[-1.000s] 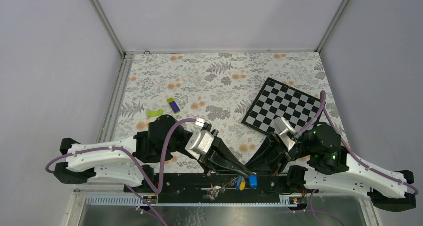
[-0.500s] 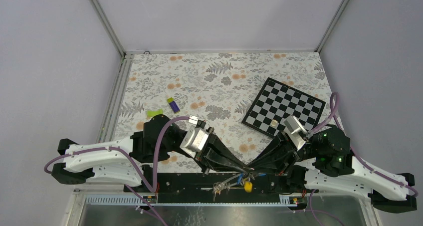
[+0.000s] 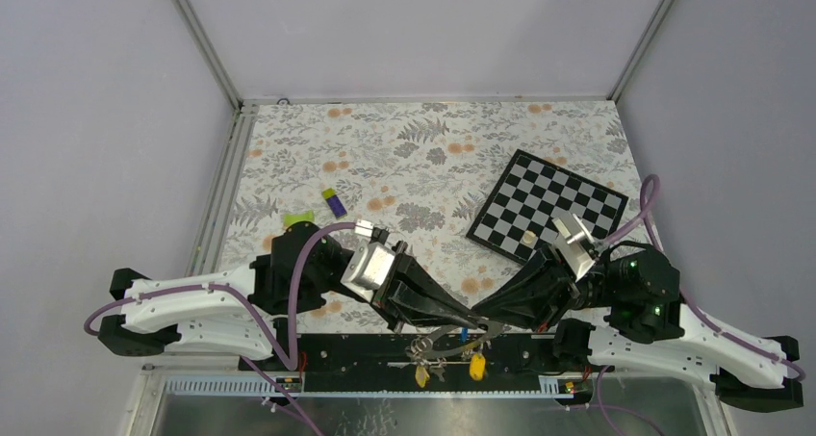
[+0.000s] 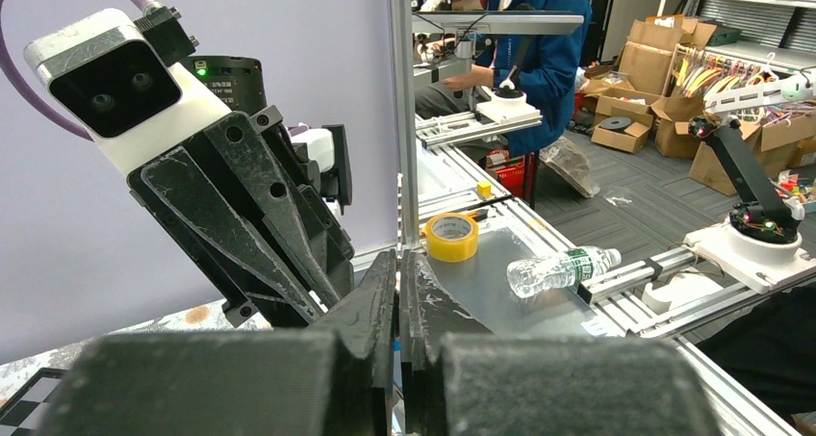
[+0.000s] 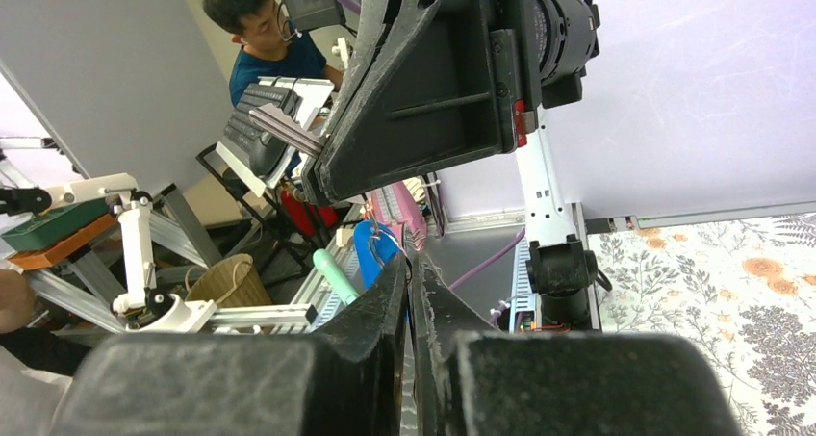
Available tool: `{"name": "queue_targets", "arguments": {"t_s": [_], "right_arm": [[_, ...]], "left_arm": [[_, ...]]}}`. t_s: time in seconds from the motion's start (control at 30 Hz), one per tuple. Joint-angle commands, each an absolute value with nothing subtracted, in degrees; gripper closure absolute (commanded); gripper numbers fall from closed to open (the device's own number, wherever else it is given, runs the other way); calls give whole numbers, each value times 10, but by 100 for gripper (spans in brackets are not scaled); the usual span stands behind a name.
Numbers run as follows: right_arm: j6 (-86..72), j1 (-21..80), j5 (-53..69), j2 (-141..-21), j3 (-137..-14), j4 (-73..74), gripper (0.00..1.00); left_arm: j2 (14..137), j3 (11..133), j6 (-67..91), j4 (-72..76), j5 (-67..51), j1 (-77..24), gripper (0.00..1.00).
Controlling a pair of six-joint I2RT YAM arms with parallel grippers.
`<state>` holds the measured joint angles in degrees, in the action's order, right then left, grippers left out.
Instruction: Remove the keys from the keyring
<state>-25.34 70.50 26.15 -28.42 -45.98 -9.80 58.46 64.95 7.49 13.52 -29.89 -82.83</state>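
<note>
Both grippers meet tip to tip over the near edge of the table. My left gripper [image 3: 473, 322] [image 4: 397, 255] is shut, and the grey keyring [image 3: 452, 335] curves out from its tips. My right gripper [image 3: 484, 313] [image 5: 408, 258] is shut, with the blue key [image 5: 370, 246] and a loop of wire at its fingertips. The other keys dangle below the ring: silver ones [image 3: 420, 347] and two yellow-tagged ones [image 3: 421, 375] [image 3: 476, 364]. The exact grip points are hidden between the fingers.
A checkerboard [image 3: 548, 205] lies at the right of the floral table. A purple-and-green block [image 3: 334, 202] and a green piece [image 3: 298, 218] lie left of centre. The black base rail [image 3: 337, 354] runs under the keys. The right arm's body [image 4: 241, 215] shows in the left part of the left wrist view.
The right gripper has closed further and its arm has pulled back to the right. The ring has tilted, and the bunch of keys has swung lower and leftward below the fingertips.
</note>
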Motion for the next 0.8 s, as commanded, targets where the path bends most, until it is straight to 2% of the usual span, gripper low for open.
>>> {"name": "queue_targets", "arguments": {"t_s": [0.0, 0.77], "right_arm": [[-264, 704, 228, -274, -459, -151, 100], [-298, 704, 152, -252, -455, -209, 100]], "left_arm": [[567, 657, 72, 187, -297, -829, 100], [564, 648, 73, 190, -291, -829, 100]]}}
